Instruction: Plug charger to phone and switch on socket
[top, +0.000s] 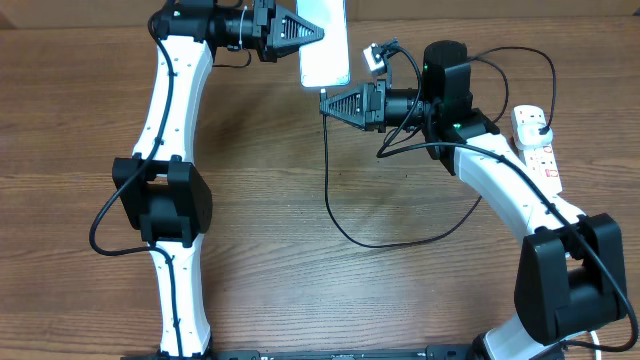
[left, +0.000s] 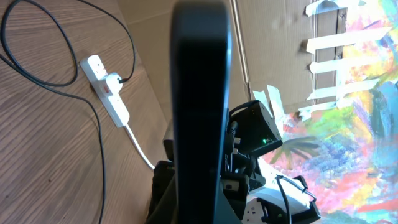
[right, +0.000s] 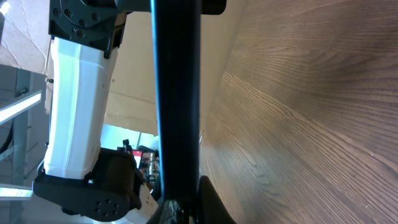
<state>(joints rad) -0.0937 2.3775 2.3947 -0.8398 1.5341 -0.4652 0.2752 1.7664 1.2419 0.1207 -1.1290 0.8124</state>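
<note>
Phone (top: 325, 40) overhead, up by the far edge of the table (top: 250, 250), left gripper (top: 316, 33) clamped on its side, right gripper (top: 326, 100) pinching the charger (top: 326, 160) tip just under it | left wrist: phone (left: 199, 93) edge-on, charger (left: 99, 137) plugged into socket (left: 111, 96) | right wrist: phone (right: 177, 93) edge fills centre, own fingers unclear.

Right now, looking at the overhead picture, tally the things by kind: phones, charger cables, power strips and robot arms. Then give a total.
phone: 1
charger cable: 1
power strip: 1
robot arms: 2, the left arm and the right arm
total: 5
</note>
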